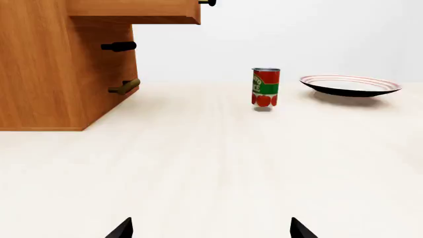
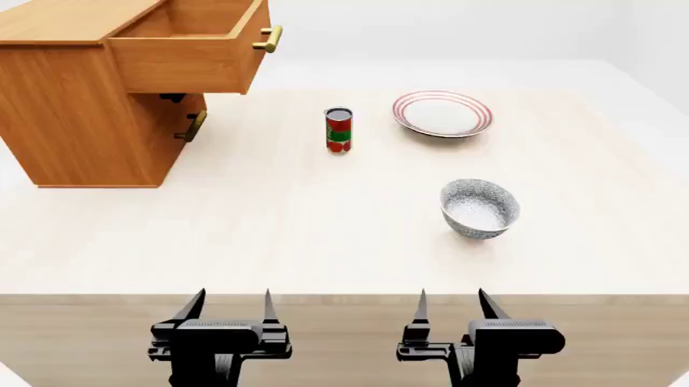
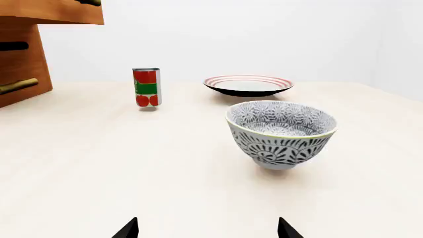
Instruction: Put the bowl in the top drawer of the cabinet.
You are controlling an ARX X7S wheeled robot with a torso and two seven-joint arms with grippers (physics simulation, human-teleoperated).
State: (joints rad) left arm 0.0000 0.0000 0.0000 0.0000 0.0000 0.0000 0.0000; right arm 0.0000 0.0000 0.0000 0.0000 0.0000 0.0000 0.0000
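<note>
While both grippers, left (image 2: pixel 228 310) and right (image 2: pixel 451 310), hang at the table's near edge, jaws apart and empty, only the head and right wrist views show the small deep grey-blue patterned bowl (image 3: pixel 282 134): upright on the pale wooden table (image 2: pixel 269 234), white inside. Beyond: red tomato can (image 2: pixel 338 130), red-ringed white plate (image 2: pixel 443 114). Far left, orange-brown wooden cabinet (image 2: pixel 76 121), brass-handled top drawer (image 2: pixel 189 60) pulled open.

A: From where is the table (image 2: pixel 323 234) seen?

B: From above in the head view, facing forward and down. It is skimmed low by the 2 wrist views.

A: What is shared?

B: The can (image 1: pixel 266 88) and plate (image 3: pixel 248 85) are caught by all 3.
</note>
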